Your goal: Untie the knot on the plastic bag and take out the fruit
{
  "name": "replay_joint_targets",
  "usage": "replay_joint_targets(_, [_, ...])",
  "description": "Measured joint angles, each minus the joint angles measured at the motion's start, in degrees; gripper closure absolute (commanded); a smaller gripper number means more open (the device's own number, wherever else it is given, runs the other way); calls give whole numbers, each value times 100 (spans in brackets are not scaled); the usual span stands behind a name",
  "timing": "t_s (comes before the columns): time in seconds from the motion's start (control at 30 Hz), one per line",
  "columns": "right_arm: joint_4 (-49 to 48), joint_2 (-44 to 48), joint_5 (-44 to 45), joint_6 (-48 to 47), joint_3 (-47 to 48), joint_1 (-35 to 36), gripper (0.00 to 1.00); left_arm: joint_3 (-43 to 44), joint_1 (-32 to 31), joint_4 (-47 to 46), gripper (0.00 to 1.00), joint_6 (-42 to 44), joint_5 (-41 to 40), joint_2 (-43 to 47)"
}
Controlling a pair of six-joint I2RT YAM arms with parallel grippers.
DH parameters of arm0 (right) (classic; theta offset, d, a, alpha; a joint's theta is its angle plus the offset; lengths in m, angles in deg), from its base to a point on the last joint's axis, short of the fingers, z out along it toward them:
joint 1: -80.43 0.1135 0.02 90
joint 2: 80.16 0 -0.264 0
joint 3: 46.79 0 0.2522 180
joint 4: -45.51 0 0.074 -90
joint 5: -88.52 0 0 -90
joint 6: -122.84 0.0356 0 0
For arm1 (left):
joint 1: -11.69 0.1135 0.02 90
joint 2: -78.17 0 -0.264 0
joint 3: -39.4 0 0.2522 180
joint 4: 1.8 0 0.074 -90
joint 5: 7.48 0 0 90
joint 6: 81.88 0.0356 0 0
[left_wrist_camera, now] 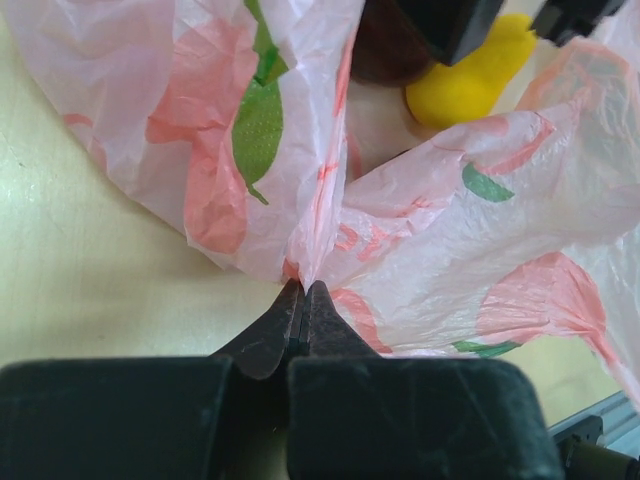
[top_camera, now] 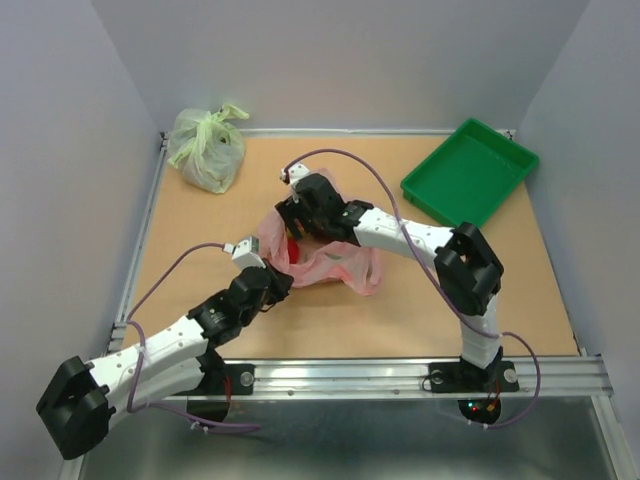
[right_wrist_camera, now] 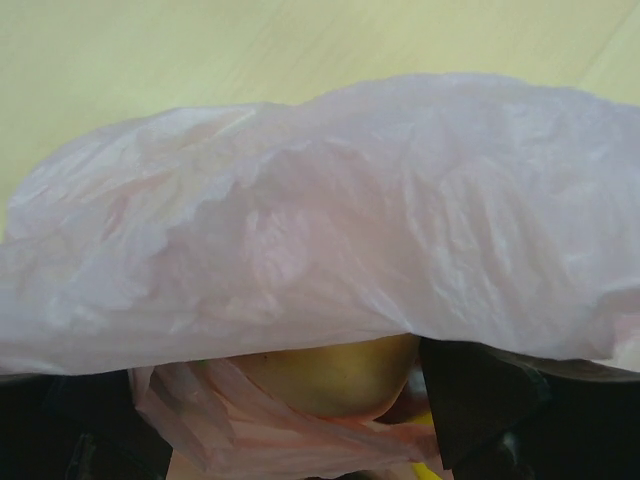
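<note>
Left claw (left_wrist_camera: 303,290) is pinched fully closed on a thin fold of the plastic bag (top_camera: 335,262), at the bag's 8 o'clock edge. Right claw (top_camera: 296,228) reaches in from the right and stands wide, its tips buried in the pink film. In the right wrist view a sheet of plastic drapes across most of the frame. Only the lower part of a peach-yellow fruit (right_wrist_camera: 330,375) shows beneath it, between the dark fingers (right_wrist_camera: 480,410). Whether they press on it cannot be told.

From above, the bag lies slack near the middle of the bench (top_camera: 420,310), its long axis running from about 10 o'clock to 4 o'clock. Its contents are mostly veiled; a red fruit (top_camera: 292,247) glints through near the right claw. The left wrist view shows a yellow fruit (left_wrist_camera: 470,80) at 1 o'clock, cut off by a dark, blurred shape above.

A pale green bag (top_camera: 207,148) sits at the bench's 11 o'clock corner, and a green tray (top_camera: 470,172) at 1 o'clock.
</note>
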Motion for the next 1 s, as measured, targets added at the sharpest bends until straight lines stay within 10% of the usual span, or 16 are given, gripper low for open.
replay_joint_targets(0.2, [13, 846, -649, -13, -529, -42, 0, 0, -4, 33, 100, 11, 31, 13])
replay_joint_targets(0.87, [599, 3224, -1679, 358, -2028, -162, 0, 151, -11, 179, 100, 133, -52, -186])
replay_joint_targets(1.0, [560, 3709, -1690, 431, -2024, -162, 12, 151, -11, 177, 100, 140, -52, -186])
